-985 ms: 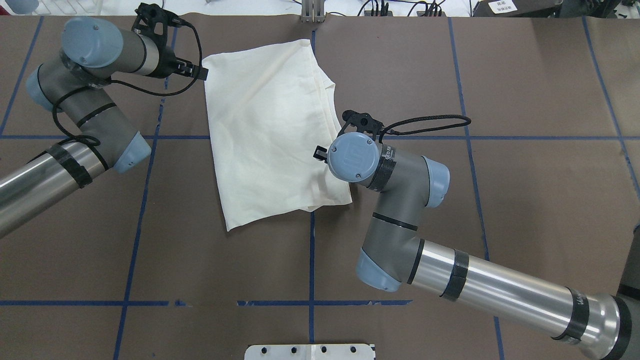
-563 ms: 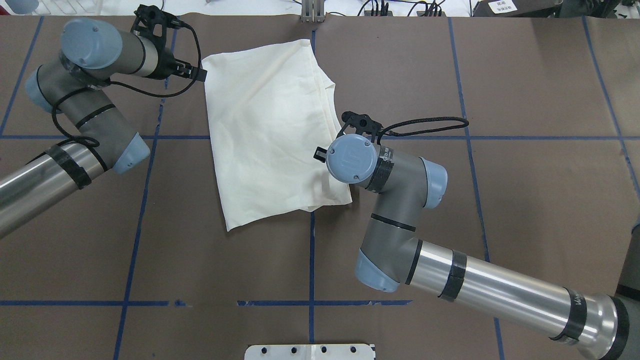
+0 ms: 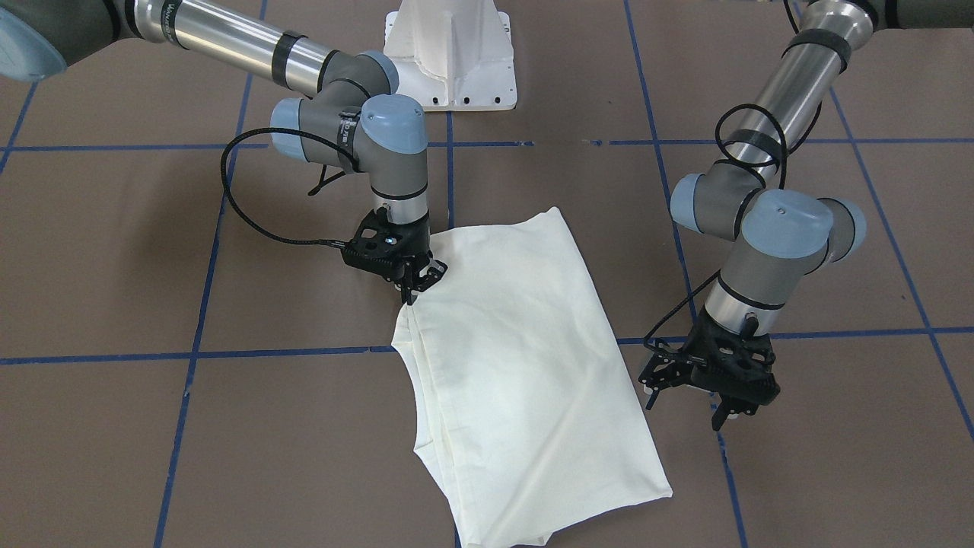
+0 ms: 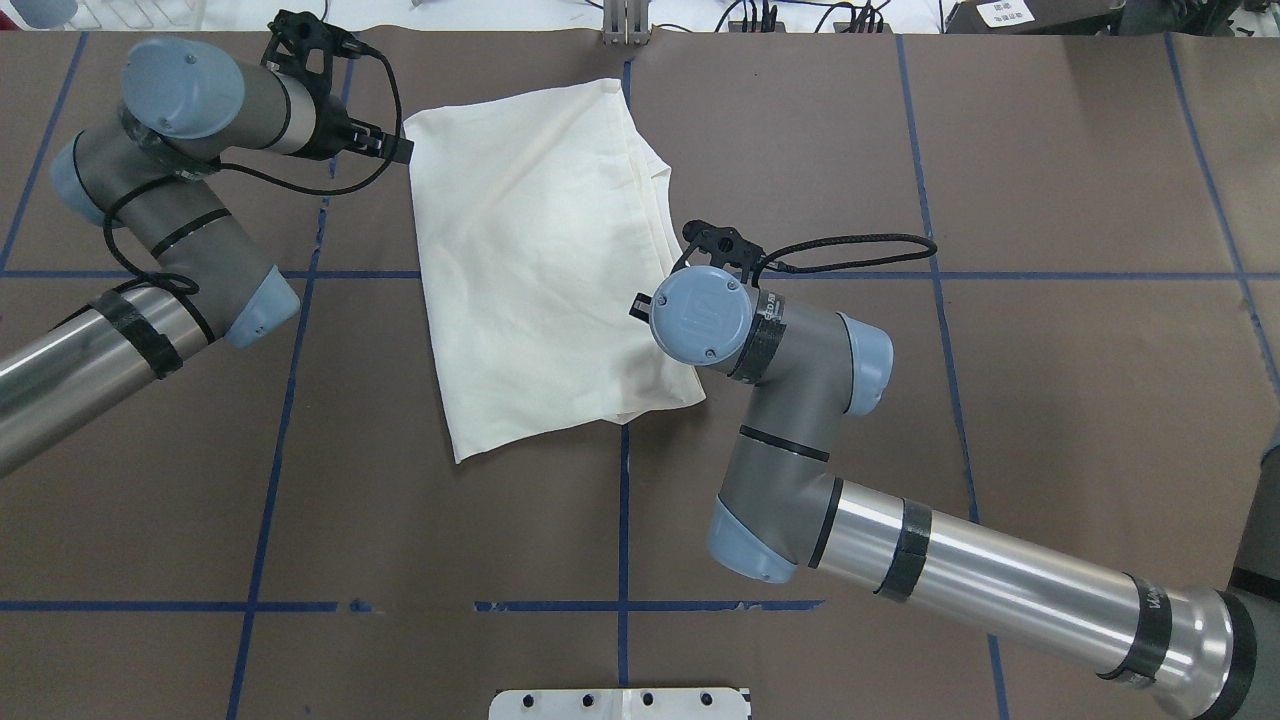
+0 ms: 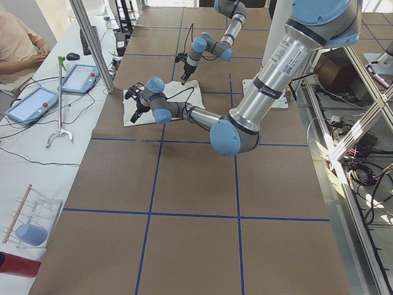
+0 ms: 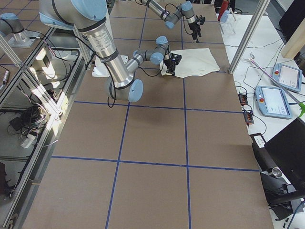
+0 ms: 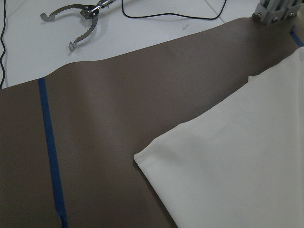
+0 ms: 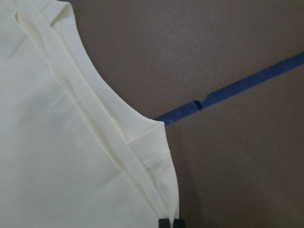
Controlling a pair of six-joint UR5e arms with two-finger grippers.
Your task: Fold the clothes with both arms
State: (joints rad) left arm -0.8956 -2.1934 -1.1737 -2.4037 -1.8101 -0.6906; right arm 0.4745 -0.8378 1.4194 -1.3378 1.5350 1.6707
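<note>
The cream shirt (image 4: 540, 260) lies folded into a long, slanted rectangle on the brown table, plain side up. My right gripper (image 3: 415, 289) is shut on the shirt's (image 3: 517, 365) layered right edge. In the right wrist view its tips (image 8: 170, 223) meet on the hem of the shirt (image 8: 57, 142). From overhead the wrist hides that gripper. My left gripper (image 4: 398, 150) hovers just off the shirt's far-left corner, touching nothing and apparently open. In the front view it (image 3: 723, 417) stands apart from the cloth. The left wrist view shows that corner of the shirt (image 7: 237, 166) and no fingers.
Blue tape lines (image 4: 622, 520) grid the brown table cover. The white pedestal base (image 3: 449, 53) stands at the robot's side. A metal post (image 4: 625, 30) rises at the far edge. The legs of a metal stand show beyond it. A person (image 5: 18, 43) sits by tablets (image 5: 31, 104).
The right wrist has edged slightly left along the shirt's edge. The left gripper has shifted slightly away from the far-left corner. The shirt lies as before.
</note>
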